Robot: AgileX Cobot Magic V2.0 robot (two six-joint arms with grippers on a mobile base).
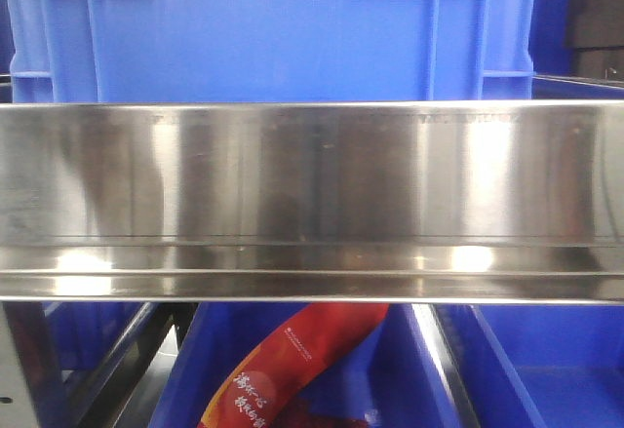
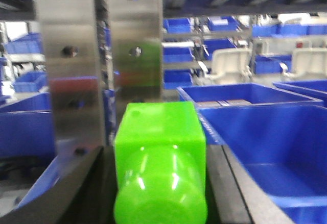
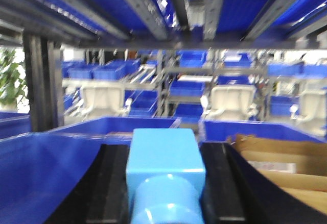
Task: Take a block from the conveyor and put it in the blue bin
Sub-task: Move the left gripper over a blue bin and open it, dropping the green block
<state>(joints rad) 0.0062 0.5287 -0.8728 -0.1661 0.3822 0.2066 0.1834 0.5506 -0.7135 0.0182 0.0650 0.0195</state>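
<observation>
Left gripper (image 2: 159, 155) flanks a green block (image 2: 158, 132) just left of the blue bin (image 2: 286, 132); clamped or not, I cannot tell. Right gripper (image 3: 164, 183) flanks a light-blue block (image 3: 164, 152), equally unclear.

Brushed steel shelf (image 1: 312, 184) — blue crate (image 1: 273, 28) just behind its upper edge

Steel rail (image 1: 312, 194) spans view, red packet (image 1: 292, 369) below

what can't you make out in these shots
Front view: brushed steel panel crosses the frame; no conveyor shows.
Left wrist view: blurred bright green cube-shaped piece, cut off by the bottom edge; held block or rig part, unclear.
Right wrist view: light blue cube-shaped piece, same.
</observation>
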